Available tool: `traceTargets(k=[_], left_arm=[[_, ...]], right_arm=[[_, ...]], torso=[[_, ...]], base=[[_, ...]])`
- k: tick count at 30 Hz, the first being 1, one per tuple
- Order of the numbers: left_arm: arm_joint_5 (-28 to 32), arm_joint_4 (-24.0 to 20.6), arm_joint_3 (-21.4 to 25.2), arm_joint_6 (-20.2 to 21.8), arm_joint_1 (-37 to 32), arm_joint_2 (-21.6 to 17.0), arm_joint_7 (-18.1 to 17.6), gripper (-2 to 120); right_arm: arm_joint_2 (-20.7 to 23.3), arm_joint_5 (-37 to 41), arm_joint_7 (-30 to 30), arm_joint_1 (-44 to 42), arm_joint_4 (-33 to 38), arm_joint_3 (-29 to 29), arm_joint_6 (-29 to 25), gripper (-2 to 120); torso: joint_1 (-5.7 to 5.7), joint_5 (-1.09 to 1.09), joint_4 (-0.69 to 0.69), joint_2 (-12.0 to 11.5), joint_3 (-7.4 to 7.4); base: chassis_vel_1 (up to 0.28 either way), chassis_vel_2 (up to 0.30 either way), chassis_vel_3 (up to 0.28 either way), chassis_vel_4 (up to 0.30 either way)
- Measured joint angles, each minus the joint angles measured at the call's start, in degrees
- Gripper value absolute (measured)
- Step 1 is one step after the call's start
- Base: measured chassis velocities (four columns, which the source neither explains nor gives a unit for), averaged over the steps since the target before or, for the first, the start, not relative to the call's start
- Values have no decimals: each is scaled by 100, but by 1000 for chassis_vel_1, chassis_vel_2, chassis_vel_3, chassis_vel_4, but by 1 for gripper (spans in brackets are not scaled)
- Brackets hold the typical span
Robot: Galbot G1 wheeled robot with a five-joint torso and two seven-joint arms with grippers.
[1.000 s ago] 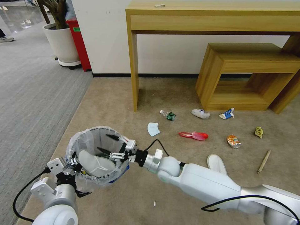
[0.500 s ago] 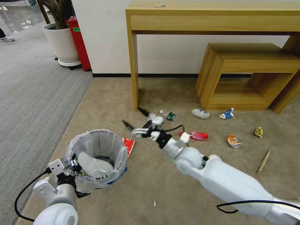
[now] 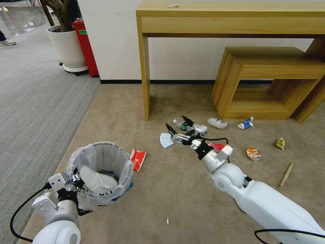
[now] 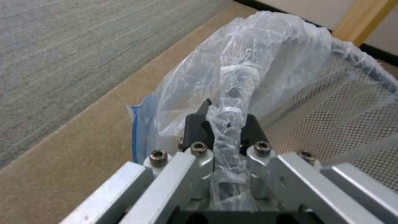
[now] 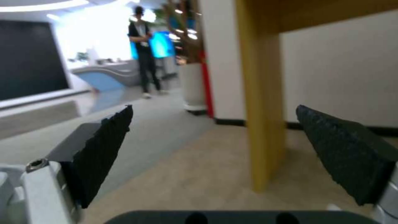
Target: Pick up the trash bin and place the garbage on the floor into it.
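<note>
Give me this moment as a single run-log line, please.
left gripper: shut on trash bin rim | right gripper: open, empty, above blue mask and small bottle | slipper in bin

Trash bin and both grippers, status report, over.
Left gripper shut on trash bin rim, one slipper inside. Right gripper open, empty, over blue mask and bottle. Red wrapper beside bin. Nothing in the way.

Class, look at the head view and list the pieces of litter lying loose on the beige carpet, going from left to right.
Red wrapper → blue mask → small bottle → white crumpled piece → blue-white carton → crushed orange can → yellow crumpled scrap → wooden stick.
</note>
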State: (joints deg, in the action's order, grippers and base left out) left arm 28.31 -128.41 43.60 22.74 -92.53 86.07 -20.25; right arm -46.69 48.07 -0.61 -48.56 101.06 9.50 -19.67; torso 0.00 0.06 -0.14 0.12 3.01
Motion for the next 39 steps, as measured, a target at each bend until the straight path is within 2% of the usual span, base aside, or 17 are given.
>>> traceTargets(k=[5,12,21,30,33,35,39], left_arm=[[2,108,-7,-24,11,-39,4,3],[-26,240,-135,-31,140,-11,41,3],[-91,403,-247,-73,286,39,80,3],[-93,579,-267,-96,431,26,87,3],[-75,653,-280,-100,489,18,88,3],[-48,765,-275,-121,577,7,89,3],[-12,845,-264,-136,664,5,89,3]], right_arm=[[138,-175,-166,-500,-10,-546,50,100],[537,-591,-724,-1355,83,-1418,475,100],[1136,-1166,-1368,-2276,217,-2036,1093,100],[1774,-1477,-1677,-3006,262,-2490,1227,100],[2029,-1606,-1633,-3286,281,-2682,1131,97],[2382,-1771,-1626,-3687,263,-2828,889,96],[2409,-1878,-1745,-3957,221,-2850,831,95]], torso=[[0,-1,0,0,0],[0,-1,1,0,0],[0,0,1,0,0],[0,-1,0,0,1],[0,-1,0,0,1],[0,-2,1,0,1],[0,-1,0,0,1]], base=[[0,0,0,0],[0,0,0,0],[0,0,0,0],[0,0,0,0],[0,0,0,0],[0,0,0,0],[0,0,0,0]])
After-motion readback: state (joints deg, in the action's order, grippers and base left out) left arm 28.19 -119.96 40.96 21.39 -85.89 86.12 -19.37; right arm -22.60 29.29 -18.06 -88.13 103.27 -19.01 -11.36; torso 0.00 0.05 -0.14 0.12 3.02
